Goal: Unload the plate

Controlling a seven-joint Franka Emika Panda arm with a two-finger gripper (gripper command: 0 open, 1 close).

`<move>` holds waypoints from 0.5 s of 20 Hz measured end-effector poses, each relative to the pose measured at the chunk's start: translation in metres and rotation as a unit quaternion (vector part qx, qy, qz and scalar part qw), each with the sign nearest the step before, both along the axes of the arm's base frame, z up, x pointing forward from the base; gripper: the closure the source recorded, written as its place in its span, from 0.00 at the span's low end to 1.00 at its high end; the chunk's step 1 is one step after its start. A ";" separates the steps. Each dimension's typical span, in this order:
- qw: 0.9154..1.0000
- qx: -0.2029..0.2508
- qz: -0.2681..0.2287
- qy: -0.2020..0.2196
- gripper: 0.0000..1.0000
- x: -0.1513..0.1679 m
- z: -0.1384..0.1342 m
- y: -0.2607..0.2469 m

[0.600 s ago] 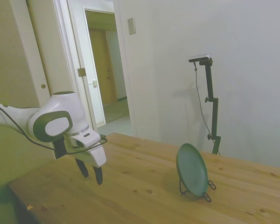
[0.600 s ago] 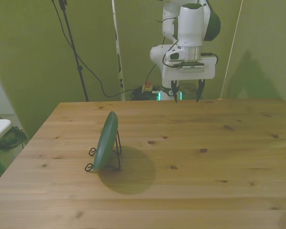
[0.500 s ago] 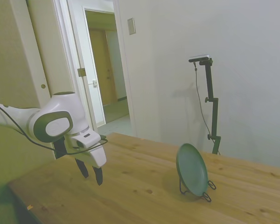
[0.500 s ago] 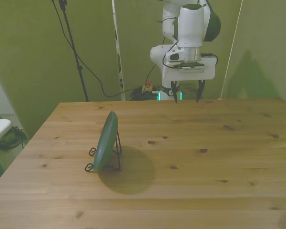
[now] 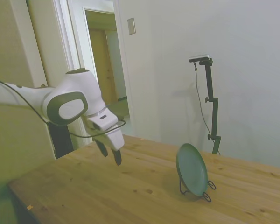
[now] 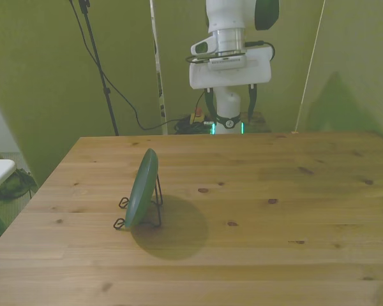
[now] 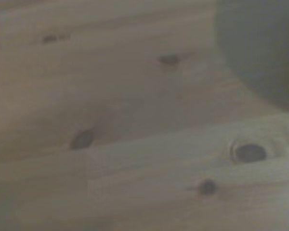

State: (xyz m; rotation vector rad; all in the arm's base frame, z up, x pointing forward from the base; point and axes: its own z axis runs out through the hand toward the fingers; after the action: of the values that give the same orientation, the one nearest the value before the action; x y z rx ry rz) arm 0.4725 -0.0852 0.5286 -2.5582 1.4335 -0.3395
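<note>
Matte plate (image 5: 192, 169) on thin wire stand (image 6: 154, 203), knotty wooden table (image 6: 274, 210)

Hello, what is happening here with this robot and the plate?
A white robot arm is working at a wooden table. A green plate stands on edge in a thin black wire stand on the front view's left. The arm's tool is open, holds nothing, and hangs in the air well apart from the plate. The plate is not yet unloaded.

White rounded arm (image 5: 79, 100) with grey oval joint cap, thin black cable looped alongside, boxy white gripper (image 6: 229, 105) with two dark fingers (image 5: 117, 157).
</note>
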 end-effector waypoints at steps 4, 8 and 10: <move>1.000 0.006 -0.028 -0.001 0.00 0.039 0.037 -0.040; 0.998 0.007 -0.067 0.010 0.00 0.056 0.067 -0.093; 0.996 0.003 -0.086 0.017 0.00 0.060 0.072 -0.121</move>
State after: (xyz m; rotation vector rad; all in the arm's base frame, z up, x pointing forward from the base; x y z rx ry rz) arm 0.5325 -0.2063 0.6011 -2.4530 1.6680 -0.3187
